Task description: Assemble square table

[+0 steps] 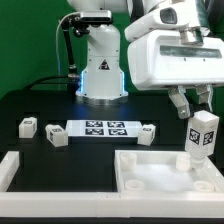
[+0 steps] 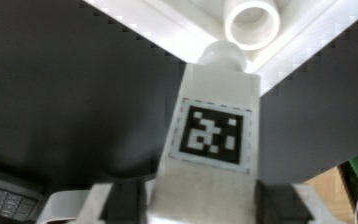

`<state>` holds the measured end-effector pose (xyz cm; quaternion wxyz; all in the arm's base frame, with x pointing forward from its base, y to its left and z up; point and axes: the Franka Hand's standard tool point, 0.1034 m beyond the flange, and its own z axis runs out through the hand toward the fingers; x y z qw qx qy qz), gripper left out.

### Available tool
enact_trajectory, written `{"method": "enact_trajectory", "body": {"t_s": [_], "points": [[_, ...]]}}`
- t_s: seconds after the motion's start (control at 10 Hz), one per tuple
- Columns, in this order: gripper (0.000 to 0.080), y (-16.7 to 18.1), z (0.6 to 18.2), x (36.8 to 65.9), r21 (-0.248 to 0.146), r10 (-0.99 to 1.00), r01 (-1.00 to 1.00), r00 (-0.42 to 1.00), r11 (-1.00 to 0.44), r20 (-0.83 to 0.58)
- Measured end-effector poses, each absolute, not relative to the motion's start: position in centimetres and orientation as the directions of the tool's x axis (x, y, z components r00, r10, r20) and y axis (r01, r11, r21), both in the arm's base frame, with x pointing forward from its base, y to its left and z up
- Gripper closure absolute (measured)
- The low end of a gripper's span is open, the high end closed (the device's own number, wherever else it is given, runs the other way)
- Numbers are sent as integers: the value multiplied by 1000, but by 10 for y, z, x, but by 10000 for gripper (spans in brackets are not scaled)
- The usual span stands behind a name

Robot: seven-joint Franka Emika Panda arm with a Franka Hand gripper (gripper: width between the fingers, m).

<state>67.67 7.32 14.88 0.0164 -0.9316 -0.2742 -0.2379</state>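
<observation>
Nearest lies the table top (image 1: pixel 150 172) on the counter (image 1: pixel 85 150); the claw (image 1: pixel 200 113) pinches a leg (image 1: pixel 203 138) upright, long axis aimed down at the socket (image 2: pixel 250 22) in its near corner, on the exterior view's right.

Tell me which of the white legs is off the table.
The leg clamped in the gripper, above the square top; the other three rest on the black table.

A robotics lab: fixed robot arm (image 1: pixel 100 62), black table (image 1: pixel 40 105), tagged marker board (image 1: pixel 105 127), green backdrop (image 1: pixel 22 45).
</observation>
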Motion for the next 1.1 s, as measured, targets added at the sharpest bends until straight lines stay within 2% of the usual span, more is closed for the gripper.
{"method": "enact_trajectory", "body": {"t_s": [0.2, 0.4, 0.8, 1.1], "points": [[509, 78, 145, 673, 142, 502, 507, 702, -850, 505], [509, 78, 135, 671, 150, 499, 500, 696, -853, 516], [509, 85, 113, 667, 132, 495, 504, 706, -854, 506], [509, 90, 111, 668, 132, 498, 508, 702, -851, 510]]}}
